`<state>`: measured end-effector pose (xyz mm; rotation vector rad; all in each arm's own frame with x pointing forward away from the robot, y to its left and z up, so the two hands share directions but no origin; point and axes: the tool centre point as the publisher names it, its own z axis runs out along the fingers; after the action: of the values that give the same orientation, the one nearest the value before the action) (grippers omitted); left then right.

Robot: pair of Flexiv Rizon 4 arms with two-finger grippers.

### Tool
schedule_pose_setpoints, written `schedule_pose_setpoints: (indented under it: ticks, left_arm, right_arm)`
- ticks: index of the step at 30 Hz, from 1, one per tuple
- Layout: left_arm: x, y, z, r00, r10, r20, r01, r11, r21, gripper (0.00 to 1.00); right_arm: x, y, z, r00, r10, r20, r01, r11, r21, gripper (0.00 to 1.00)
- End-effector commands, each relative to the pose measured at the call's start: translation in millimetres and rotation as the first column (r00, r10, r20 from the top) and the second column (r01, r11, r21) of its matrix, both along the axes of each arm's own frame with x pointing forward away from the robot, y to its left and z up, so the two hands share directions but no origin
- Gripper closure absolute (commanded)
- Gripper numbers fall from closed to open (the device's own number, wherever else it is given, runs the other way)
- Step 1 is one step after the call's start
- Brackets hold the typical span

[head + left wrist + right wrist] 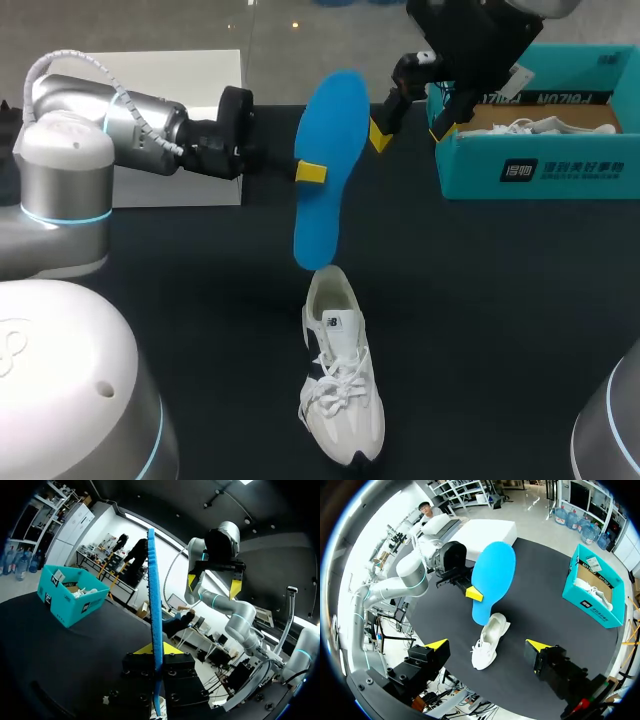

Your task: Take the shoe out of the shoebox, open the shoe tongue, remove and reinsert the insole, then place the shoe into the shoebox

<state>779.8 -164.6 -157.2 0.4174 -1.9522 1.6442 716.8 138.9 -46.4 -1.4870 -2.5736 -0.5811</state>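
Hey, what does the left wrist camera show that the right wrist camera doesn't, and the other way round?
Only the left wrist view shows the right gripper from outside, open and raised over the table. Only the right wrist view shows the white shoe lying on the table. Both show the blue insole clamped in the left gripper, edge-on in the first and face-on in the second, and the teal shoebox.

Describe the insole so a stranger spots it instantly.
Start at the black table, above the white shoe lying mid-table. The insole is held up there, pinched in the left gripper. It is the only bright blue, flat, sole-shaped thing.
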Motion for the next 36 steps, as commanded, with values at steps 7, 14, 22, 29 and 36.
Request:
schedule_pose_setpoints:
  ticks: [7,14,22,29,36]
  left_arm:
    - [-1.1,3,0,0.996,0.039,-0.074,-0.034,0.997,0.074,1.00]
    - [4.5,0,-7,0.983,-0.020,-0.180,0.030,0.998,0.053,1.00]
    - [7.4,-3,-11,0.986,-0.103,-0.129,0.101,0.995,-0.023,1.00]
    - [7.4,-3,-11,0.986,-0.103,-0.129,0.101,0.995,-0.023,1.00]
    - [10.3,2,-9,0.967,-0.011,-0.253,0.002,0.999,-0.035,1.00]
  right_arm:
    - [0.9,1,0,1.000,-0.001,-0.002,0.001,1.000,-0.002,0.00]
    - [0.9,1,0,1.000,-0.001,-0.002,0.001,1.000,-0.002,0.00]
    - [0.9,1,0,1.000,-0.001,-0.002,0.001,1.000,-0.002,0.00]
    - [0.9,1,0,1.000,-0.001,-0.002,0.001,1.000,-0.002,0.00]
    - [0.9,1,0,1.000,-0.001,-0.002,0.001,1.000,-0.002,0.00]
